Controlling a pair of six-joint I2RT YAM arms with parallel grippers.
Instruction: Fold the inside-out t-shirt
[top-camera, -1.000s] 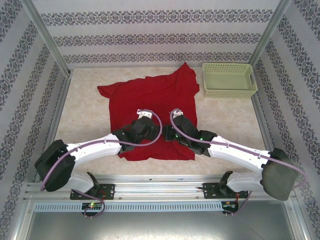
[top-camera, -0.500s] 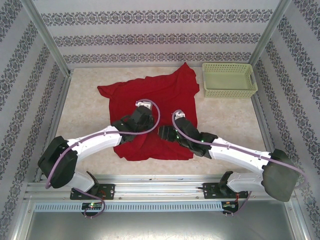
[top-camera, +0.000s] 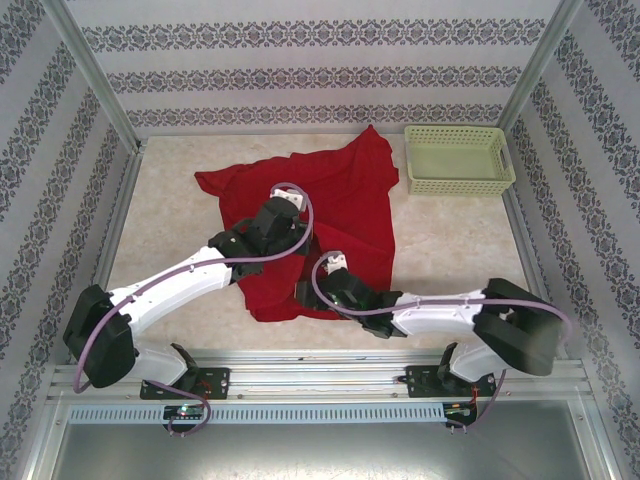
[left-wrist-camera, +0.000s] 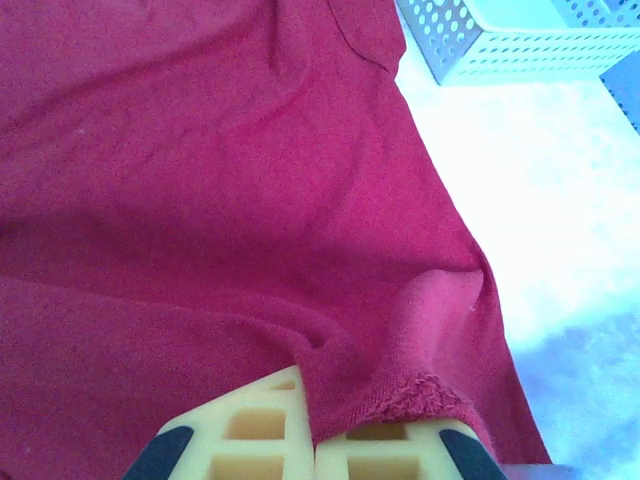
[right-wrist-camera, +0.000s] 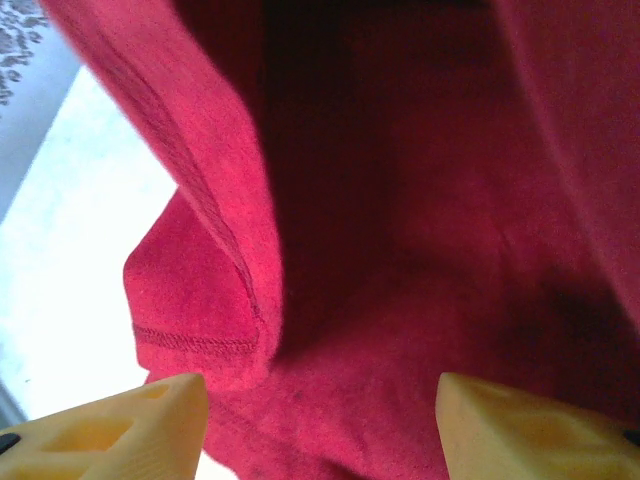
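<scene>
The inside-out t-shirt (top-camera: 335, 190) lies spread and rumpled in the middle of the table, bright red, its near part bunched. My left gripper (top-camera: 285, 215) sits over the shirt's middle and is shut on a raised fold of the red cloth (left-wrist-camera: 380, 390), which is pinched between the yellow fingers (left-wrist-camera: 250, 435). My right gripper (top-camera: 303, 293) hovers at the shirt's near hem. Its jaws are open, the two yellow fingertips (right-wrist-camera: 150, 415) stand wide apart, and a stitched hem (right-wrist-camera: 190, 340) and loose red cloth lie just beyond them.
A pale green lattice basket (top-camera: 458, 158) stands at the far right of the table, just beyond the shirt's right corner, and it also appears in the left wrist view (left-wrist-camera: 500, 40). Bare pale tabletop (top-camera: 450, 250) lies right of the shirt, with patterned walls all round.
My left gripper shut on the cloth and carried the fold farther up the table. My right gripper opened, let go, and swung left and nearer to the shirt's near hem.
</scene>
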